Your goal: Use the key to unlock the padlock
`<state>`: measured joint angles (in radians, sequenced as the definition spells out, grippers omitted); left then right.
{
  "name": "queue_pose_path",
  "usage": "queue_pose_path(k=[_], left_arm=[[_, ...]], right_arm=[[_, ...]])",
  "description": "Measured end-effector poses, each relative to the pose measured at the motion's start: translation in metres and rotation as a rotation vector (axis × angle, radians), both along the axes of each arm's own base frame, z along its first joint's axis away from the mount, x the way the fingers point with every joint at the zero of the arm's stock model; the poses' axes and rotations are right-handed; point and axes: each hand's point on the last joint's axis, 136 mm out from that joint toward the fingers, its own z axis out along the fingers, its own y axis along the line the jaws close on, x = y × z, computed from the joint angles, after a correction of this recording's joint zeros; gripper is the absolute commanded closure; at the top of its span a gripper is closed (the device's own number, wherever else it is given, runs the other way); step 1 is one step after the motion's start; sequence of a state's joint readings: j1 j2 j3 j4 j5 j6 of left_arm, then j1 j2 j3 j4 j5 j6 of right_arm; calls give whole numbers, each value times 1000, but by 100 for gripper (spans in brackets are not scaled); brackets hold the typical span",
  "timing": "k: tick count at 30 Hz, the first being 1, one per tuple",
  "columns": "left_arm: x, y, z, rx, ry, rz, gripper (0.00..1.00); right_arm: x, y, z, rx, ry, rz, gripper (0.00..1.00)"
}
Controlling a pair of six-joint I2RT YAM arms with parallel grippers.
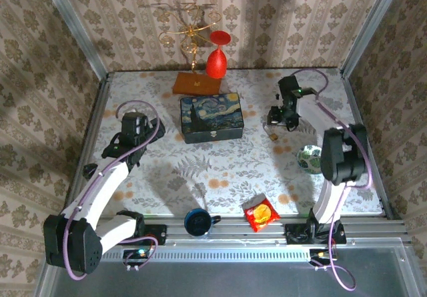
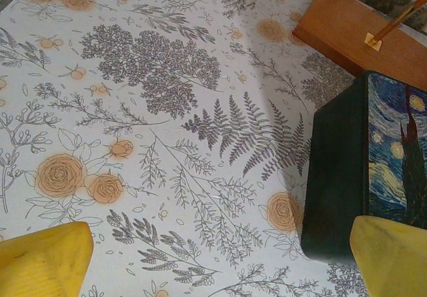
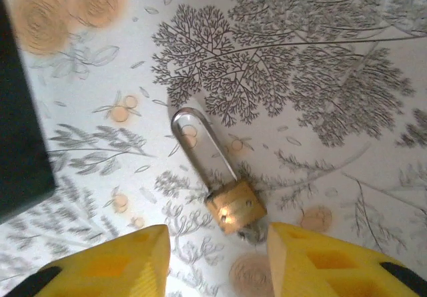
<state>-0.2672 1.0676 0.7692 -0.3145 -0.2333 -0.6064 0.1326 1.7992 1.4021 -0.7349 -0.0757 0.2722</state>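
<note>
A flower-printed worktop (image 1: pixel 220 170) sits between wallpapered walls. The right end effector (image 3: pixel 219 235) hangs low over it, released, with its jaws apart and nothing between them. The padlock (image 3: pixel 235 205) lies flat on the worktop just beyond its fingertips, level with the gap, its shackle pointing away. A dark stub (image 3: pixel 249 234) at its base may be the key, but it is too blurred to say.

To do the step well, I judge it should pinch the brass body square and leave the shackle free.

The left end effector (image 2: pixel 220 227) gapes empty beside the blue box (image 2: pixel 340 177), well apart from the padlock.
</note>
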Motion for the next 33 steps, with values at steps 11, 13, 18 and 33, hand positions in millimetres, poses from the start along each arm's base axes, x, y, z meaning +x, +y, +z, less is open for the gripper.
queue_pose_path(k=[11,13,18,33], left_arm=[[-4,7,-6,83,-44,-30,0],[-4,7,-7,107,-73,-49,0],[-1,9,-2,175,-159,-85,0],[23,26,-21,479,-349,-185,0]], right_arm=[[-46,-34,48,-8,-295,-61,30],[-52,-41,53,-33,-352,-77,29],[-65,-60,61,-107,-490,-128,21],[-99,-89,38,-295,-797,-130,0]])
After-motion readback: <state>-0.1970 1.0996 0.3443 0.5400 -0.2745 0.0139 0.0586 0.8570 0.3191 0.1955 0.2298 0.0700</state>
